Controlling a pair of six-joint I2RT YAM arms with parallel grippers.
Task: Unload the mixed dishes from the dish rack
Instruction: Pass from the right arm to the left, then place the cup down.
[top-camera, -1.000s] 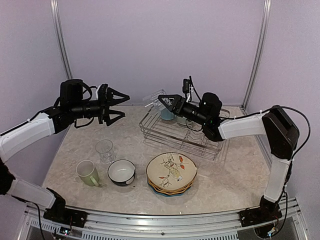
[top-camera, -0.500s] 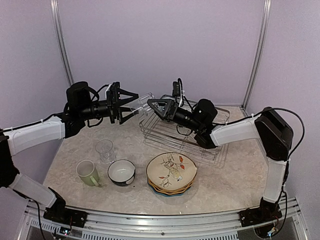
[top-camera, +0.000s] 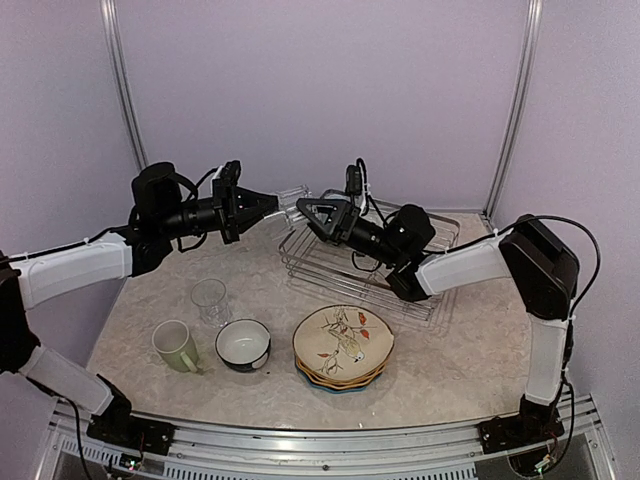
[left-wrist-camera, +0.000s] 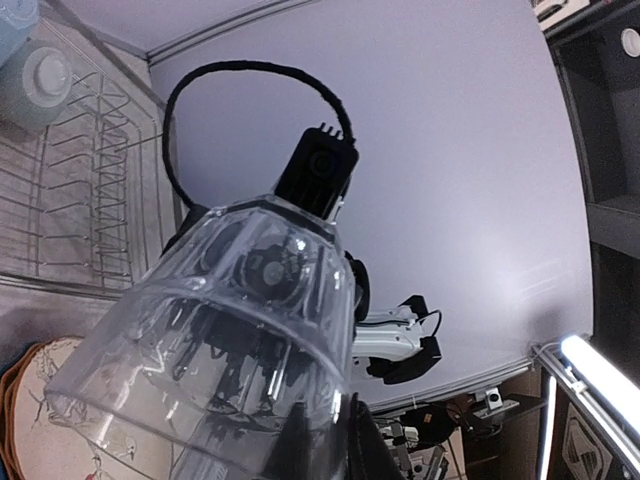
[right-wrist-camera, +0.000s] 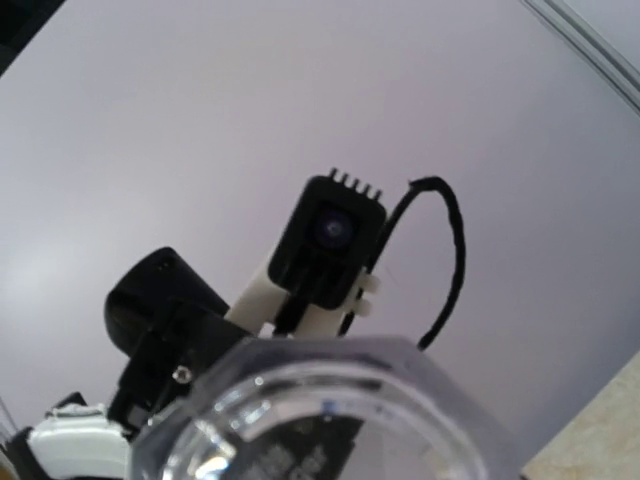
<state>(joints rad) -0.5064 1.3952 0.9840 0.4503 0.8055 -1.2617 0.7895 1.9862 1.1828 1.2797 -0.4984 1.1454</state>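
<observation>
While the clear glass (top-camera: 289, 195) spans the gap between the two arms, above the surface (top-camera: 450, 360) and just left of the dish rack (top-camera: 340, 272), we judge the step in hand to be a handover. The right gripper (top-camera: 308, 211) is clamped on the base end. The left gripper (top-camera: 268, 202) has its fingers drawn together on the rim end.

Next, we expect the right gripper to let go and back off to the right. The left arm can then lower the glass beside the second clear glass (top-camera: 210, 300). Near that glass stand the pale green mug (top-camera: 176, 346), the dark-outside bowl (top-camera: 243, 345) and the plate stack (top-camera: 343, 348), bird-print plate on top. A light blue mug (left-wrist-camera: 40, 75) sits in the rack.

The surface is marbled beige, the walls are lilac, and metal corner posts (top-camera: 120, 90) frame the far wall.
</observation>
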